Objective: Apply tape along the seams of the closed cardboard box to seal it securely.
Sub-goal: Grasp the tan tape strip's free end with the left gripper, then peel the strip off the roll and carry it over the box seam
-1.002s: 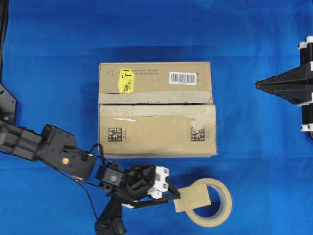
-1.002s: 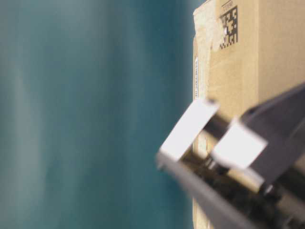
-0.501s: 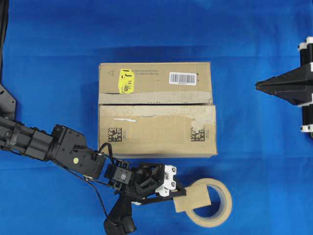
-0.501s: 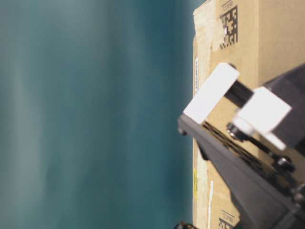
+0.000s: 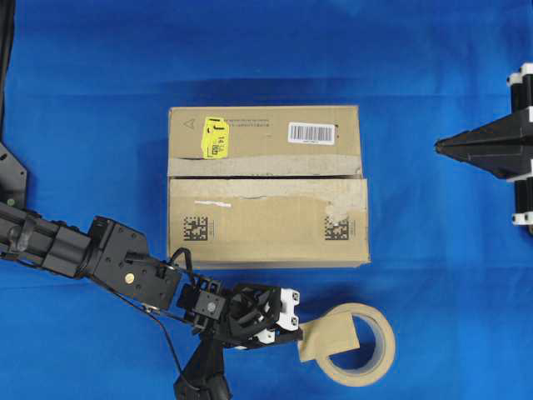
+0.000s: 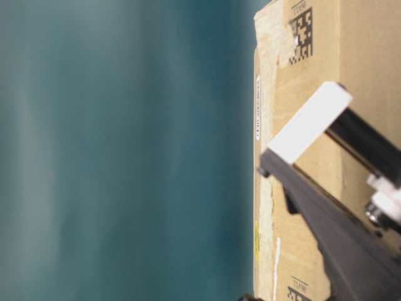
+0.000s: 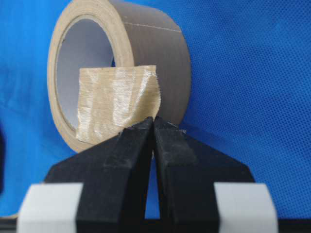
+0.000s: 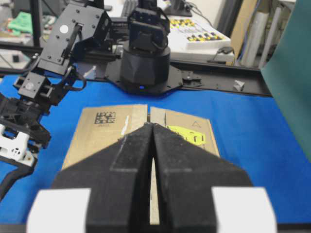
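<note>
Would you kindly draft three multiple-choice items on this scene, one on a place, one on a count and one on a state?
1. Where does the ring-shaped beige tape roll lie in the overhead view?
A. on the box
B. on the cloth below the box's right half
C. left of the box

2. How many black square codes show on top of the rectangular brown cardboard box?
A. one
B. two
C. four

3. What is the left pincer doing?
A. pinching the short tan-brown tape piece
B. open above the box
C. gripping the yellow sticker

Answers: 1 B, the roll rests on the blue cloth there. 2 B, one near each end. 3 A, the left wrist view shows shut jaws on the tape's lower edge.
</note>
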